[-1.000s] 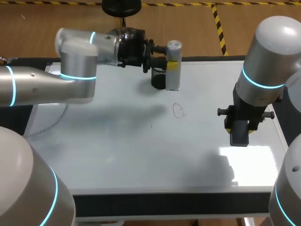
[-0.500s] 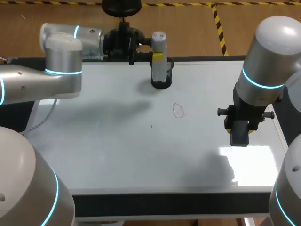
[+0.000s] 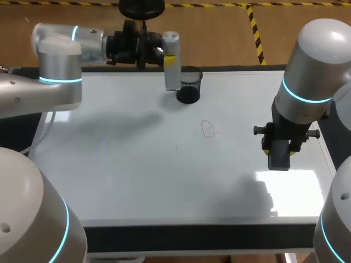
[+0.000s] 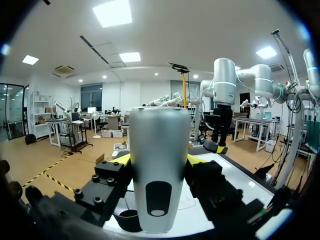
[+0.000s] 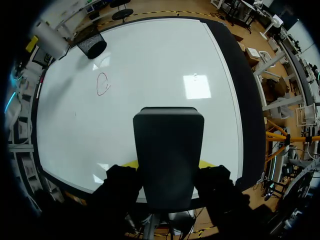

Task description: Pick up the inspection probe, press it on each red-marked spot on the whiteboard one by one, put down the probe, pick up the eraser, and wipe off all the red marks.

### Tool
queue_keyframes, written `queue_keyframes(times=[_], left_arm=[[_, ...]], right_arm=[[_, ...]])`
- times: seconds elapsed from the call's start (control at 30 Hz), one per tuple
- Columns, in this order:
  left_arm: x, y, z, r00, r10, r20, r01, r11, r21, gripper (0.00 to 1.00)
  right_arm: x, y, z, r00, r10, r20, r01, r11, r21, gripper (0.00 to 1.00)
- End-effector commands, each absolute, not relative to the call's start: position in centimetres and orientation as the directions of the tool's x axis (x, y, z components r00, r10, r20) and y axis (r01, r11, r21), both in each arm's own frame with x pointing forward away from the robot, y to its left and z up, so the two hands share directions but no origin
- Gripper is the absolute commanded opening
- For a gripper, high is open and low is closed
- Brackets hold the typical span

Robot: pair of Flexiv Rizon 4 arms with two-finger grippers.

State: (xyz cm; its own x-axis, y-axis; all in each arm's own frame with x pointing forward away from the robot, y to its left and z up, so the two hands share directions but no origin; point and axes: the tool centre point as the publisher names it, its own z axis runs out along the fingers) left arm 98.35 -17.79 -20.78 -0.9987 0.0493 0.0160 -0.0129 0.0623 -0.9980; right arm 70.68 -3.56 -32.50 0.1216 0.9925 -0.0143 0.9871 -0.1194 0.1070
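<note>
The silver cylindrical probe [image 3: 171, 68] hangs upright in the air at the whiteboard's [image 3: 137, 170] far edge, just left of a black mesh cup [image 3: 189, 86]. My left gripper [image 3: 171, 60] is shut on it from both sides. In the left wrist view the probe [image 4: 159, 170] fills the space between the yellow fingertips [image 4: 121, 159], with the cup [image 4: 127, 220] below. A single red loop mark [image 3: 208, 129] sits near the board's middle. My right gripper [image 3: 279, 147] is shut on the black eraser [image 3: 279, 156], which hangs above the board's right side, apart from the red mark [image 5: 102, 82].
A tiny dark dot [image 3: 176, 147] lies on the board left of the red loop. A thin cable [image 3: 52, 129] trails off the board's left edge. A bright glare patch [image 3: 288, 183] covers the near right corner.
My left arm has carried the probe leftward and toward the far edge, from the right of the black cup, across it, to its left. The right arm and eraser have stayed still.
</note>
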Motion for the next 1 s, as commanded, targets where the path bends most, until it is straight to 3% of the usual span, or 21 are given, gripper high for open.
queue_keyframes(times=[0.03,1.0], left_arm=[[98.8,-16.5,-20.5,-0.999,0.051,0.019,-0.015,0.068,-0.998,0.0],[99.8,-10.6,-20.0,-1.0,-0.017,0.007,-0.009,0.096,-0.995,0.0]], right_arm=[[70.5,-3.8,-32.4,0.12,0.993,-0.011,0.987,-0.118,0.109,0.0],[70.5,-3.8,-32.4,0.12,0.993,-0.011,0.987,-0.118,0.109,0.0]])
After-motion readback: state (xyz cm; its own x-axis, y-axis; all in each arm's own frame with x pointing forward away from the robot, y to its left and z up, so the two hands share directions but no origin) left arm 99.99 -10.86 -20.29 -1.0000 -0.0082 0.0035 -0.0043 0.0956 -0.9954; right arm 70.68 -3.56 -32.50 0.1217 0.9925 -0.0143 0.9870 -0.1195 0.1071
